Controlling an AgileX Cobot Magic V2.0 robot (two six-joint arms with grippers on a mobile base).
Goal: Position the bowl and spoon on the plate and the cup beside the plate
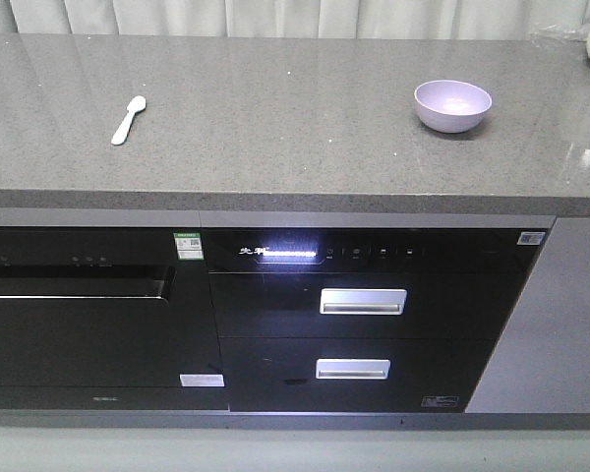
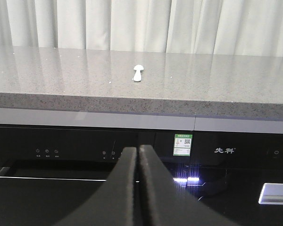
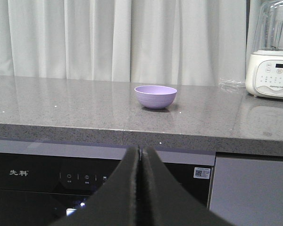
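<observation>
Before the counter [image 1: 275, 108], left fingers [image 2: 126, 169] closed, right fingers [image 3: 130, 169] closed

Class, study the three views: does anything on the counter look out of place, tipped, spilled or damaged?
Nothing stands out. The bowl sits upright and empty, the spoon lies flat well apart from it on the grey counter; no spill or damage shows.

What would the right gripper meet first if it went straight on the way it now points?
Probably the curtain behind the counter: the shut right gripper points level above the countertop, while the bowl sits lower. Depth is unclear.
</observation>
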